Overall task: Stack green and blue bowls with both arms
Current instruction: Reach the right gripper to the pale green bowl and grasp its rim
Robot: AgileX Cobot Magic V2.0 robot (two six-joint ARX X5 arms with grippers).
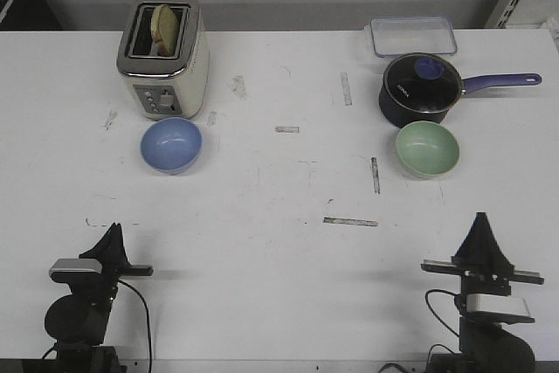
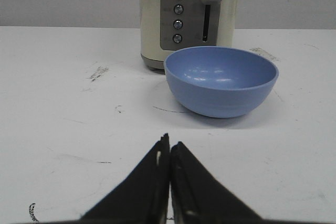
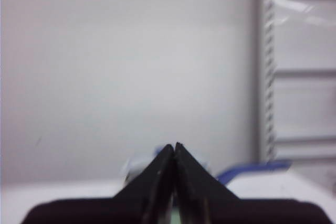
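Note:
The blue bowl (image 1: 171, 144) sits upright on the white table, just in front of the toaster; it also shows in the left wrist view (image 2: 221, 80). The green bowl (image 1: 427, 148) sits upright at the right, just in front of the saucepan. My left gripper (image 1: 113, 231) is shut and empty near the front left edge, well short of the blue bowl; its tips (image 2: 169, 141) are closed together. My right gripper (image 1: 480, 220) is shut and empty near the front right, short of the green bowl; in the right wrist view (image 3: 174, 145) it hides most of the green bowl.
A cream toaster (image 1: 163, 54) with a slice of bread stands at the back left. A dark navy saucepan (image 1: 422, 89) with a glass lid has its handle (image 1: 502, 81) pointing right. A clear lidded container (image 1: 412, 37) lies behind it. Tape marks dot the table.

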